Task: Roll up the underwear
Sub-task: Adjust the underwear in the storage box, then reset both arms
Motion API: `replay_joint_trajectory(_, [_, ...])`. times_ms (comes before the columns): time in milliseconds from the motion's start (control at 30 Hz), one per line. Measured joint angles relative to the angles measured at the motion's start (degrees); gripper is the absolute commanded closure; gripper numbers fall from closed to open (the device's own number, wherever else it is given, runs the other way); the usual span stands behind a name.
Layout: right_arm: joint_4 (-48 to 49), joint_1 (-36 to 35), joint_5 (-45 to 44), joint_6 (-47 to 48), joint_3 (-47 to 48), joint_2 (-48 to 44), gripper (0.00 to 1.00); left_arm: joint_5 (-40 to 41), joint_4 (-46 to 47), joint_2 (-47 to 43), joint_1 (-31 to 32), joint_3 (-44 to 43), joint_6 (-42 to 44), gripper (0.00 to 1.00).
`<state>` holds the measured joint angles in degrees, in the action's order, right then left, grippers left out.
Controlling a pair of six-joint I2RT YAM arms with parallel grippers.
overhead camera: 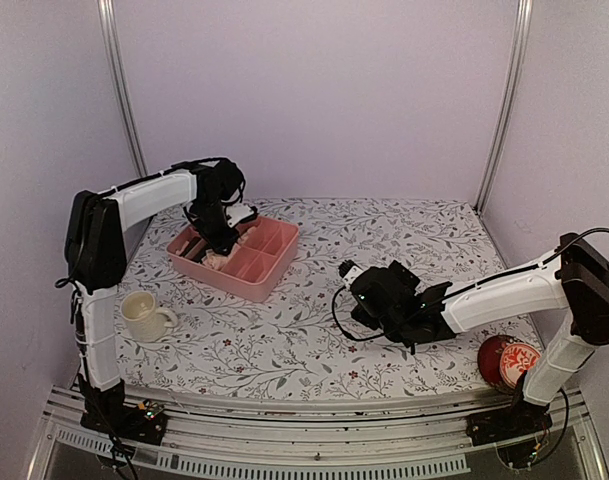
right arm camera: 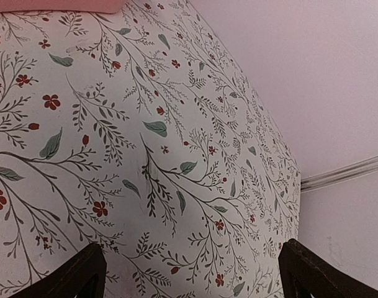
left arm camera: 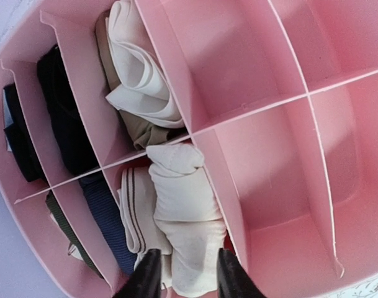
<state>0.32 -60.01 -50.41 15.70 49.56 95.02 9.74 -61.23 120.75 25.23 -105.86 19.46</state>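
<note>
The pale peach-beige underwear (left arm camera: 184, 214) lies rolled in a compartment of the pink tray (left arm camera: 282, 99). Its near end sits between the fingers of my left gripper (left arm camera: 187, 273). The jaws are closing on the roll from either side. The olive-brown and cream-white underwear (left arm camera: 139, 87) lies bundled in the compartment beyond it. In the top view my left gripper (overhead camera: 220, 252) points down into the tray (overhead camera: 267, 284). My right gripper (overhead camera: 352, 286) is open and empty low over the table, as the right wrist view (right arm camera: 189, 273) also shows.
Black bundles (left arm camera: 58, 118), a blue striped piece (left arm camera: 105, 217) and a white striped piece (left arm camera: 134, 214) fill the tray's left compartments. A cream mug (overhead camera: 144, 315) stands at the front left. A red can (overhead camera: 509, 362) stands at the front right, by the right arm.
</note>
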Motion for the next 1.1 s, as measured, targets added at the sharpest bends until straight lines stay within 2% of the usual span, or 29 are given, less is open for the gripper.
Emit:
replay_joint_trajectory(200, [0.0, 0.0, 0.0, 0.0, 0.0, 0.0, 0.01, 0.7, 0.3, 0.0, -0.4, 0.5, -0.1, 0.75])
replay_joint_trajectory(400, [0.0, 0.0, 0.0, 0.0, 0.0, 0.0, 0.01, 1.9, 1.2, 0.0, -0.9, 6.1, 0.1, 0.8])
replay_joint_trajectory(600, [-0.1, 0.0, 0.0, 0.0, 0.0, 0.0, 0.01, 2.1, 4.0, -0.6, -1.4, 11.3, 0.5, 0.79])
replay_joint_trajectory(767, [-0.1, 0.0, 0.0, 0.0, 0.0, 0.0, 0.01, 2.1, 4.4, -1.0, -1.6, 11.0, 0.6, 0.59])
replay_joint_trajectory(900, [-0.1, 0.0, 0.0, 0.0, 0.0, 0.0, 0.01, 1.9, 4.0, -1.0, -1.9, 5.9, 0.2, 0.39])
replay_joint_trajectory(1033, [-0.1, 0.0, 0.0, 0.0, 0.0, 0.0, 0.01, 1.1, 5.8, -1.9, -1.9, -0.7, -0.2, 0.05])
replay_joint_trajectory(1100, [-0.1, 0.1, 0.4, -0.3, 0.0, -0.1, 0.01, 0.3, 8.3, -4.8, -1.9, -1.1, -0.7, 0.01])
